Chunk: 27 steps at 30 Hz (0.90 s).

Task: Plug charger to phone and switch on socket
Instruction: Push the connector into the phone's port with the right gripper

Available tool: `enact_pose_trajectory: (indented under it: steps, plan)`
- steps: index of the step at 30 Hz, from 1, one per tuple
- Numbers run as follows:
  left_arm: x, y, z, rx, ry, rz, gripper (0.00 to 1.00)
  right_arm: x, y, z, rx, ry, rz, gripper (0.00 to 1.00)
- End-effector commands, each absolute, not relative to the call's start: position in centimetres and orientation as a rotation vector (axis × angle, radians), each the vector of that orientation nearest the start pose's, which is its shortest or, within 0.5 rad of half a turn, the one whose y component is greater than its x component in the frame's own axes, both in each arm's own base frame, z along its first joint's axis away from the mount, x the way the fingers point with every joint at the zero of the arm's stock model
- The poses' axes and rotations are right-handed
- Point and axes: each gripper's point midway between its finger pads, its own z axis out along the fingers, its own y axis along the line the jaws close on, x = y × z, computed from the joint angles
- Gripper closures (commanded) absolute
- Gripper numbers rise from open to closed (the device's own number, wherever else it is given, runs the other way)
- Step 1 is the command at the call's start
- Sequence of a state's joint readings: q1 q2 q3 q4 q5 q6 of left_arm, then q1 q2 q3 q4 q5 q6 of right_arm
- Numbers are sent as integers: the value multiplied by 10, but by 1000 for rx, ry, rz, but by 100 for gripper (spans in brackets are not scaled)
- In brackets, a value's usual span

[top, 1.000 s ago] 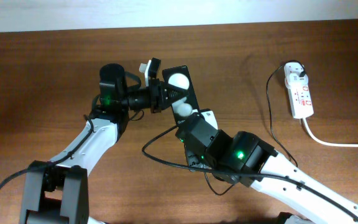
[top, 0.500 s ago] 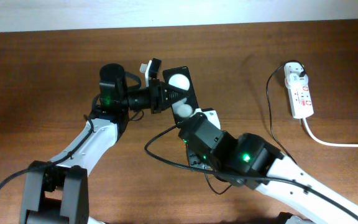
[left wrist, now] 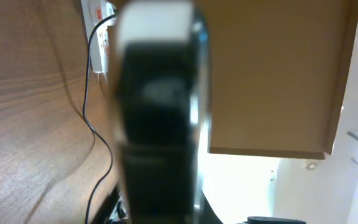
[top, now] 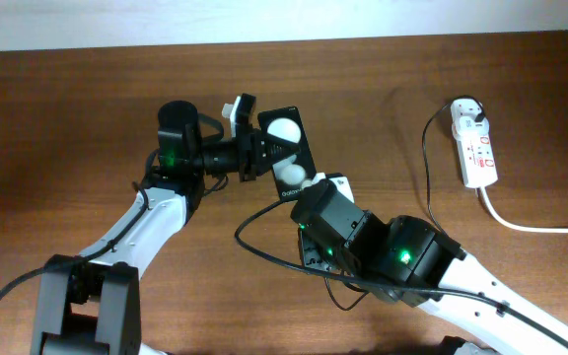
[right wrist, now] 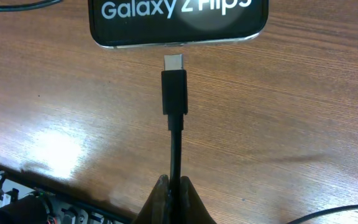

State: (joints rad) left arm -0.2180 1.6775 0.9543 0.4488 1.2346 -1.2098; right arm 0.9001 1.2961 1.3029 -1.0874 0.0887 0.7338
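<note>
The charger [right wrist: 174, 93] is pinched by its cable in the closed right gripper [right wrist: 173, 186]. Its plug tip is just short of the near edge of the phone [right wrist: 179, 22] and not yet in. Beyond, the left gripper [top: 248, 150] seems clamped on the phone's left side, though its wrist view is a blur. Far right, the socket [top: 474, 143] lies untouched, its switch too small to read. Plugging and switching both remain.
</note>
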Motion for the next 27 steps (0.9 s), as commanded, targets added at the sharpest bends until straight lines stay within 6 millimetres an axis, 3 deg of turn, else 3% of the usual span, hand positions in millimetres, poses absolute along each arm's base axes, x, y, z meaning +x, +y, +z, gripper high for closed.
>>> enact_pose_trajectory:
  steps: [1, 27]
  plan:
    - [350, -246, 231, 7, 2226, -2055, 100, 205, 231, 218, -176, 2693, 428, 96]
    - [344, -247, 232, 92, 2212, -2060, 100, 218, 227, 222, -149, 2632, 374, 96]
